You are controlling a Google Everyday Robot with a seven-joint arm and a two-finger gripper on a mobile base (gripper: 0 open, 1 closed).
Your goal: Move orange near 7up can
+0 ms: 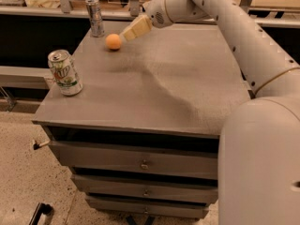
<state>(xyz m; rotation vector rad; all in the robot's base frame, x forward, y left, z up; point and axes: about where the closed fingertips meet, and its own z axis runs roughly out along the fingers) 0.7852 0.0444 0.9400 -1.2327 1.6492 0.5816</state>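
Observation:
The orange [113,41] sits on the grey cabinet top [154,83] near its back left. The 7up can [65,72], green and white with a silver top, stands upright near the front left corner, well apart from the orange. My gripper [124,37] reaches in from the right on the white arm, its beige fingers [136,29] pointing left and down, the tips right next to the orange's right side. The gripper holds nothing that I can see.
A slim silver-grey can [95,17] stands at the back left of the top, just behind the orange. The cabinet has drawers [140,163] below. A shelf with clutter runs behind. My arm's large white body [262,163] fills the lower right.

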